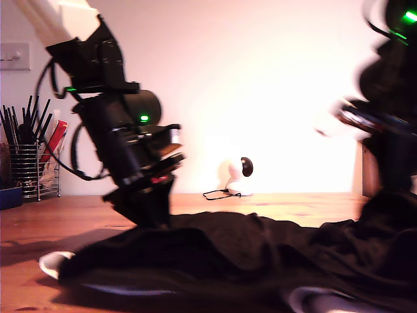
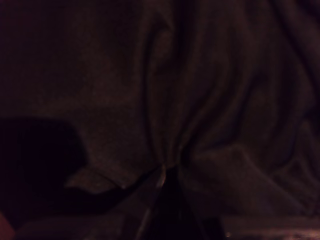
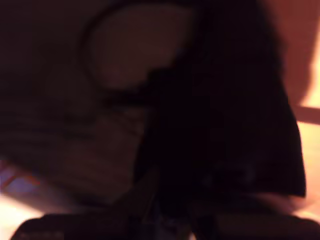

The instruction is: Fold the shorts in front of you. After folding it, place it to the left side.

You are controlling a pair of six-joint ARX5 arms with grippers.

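Crumpled black soft fabric shorts with white bands fill the foreground of the wooden table, spreading between and beneath two black arms. Dark cloth gathers into a pinched pleat right at my first gripper, which appears clamped on the shorts, though which arm carries it I cannot tell. Blur and darkness hide my second gripper, with black cloth close before it, its state unclear.

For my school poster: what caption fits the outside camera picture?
Two robot arms bend over black shorts on a wooden table.
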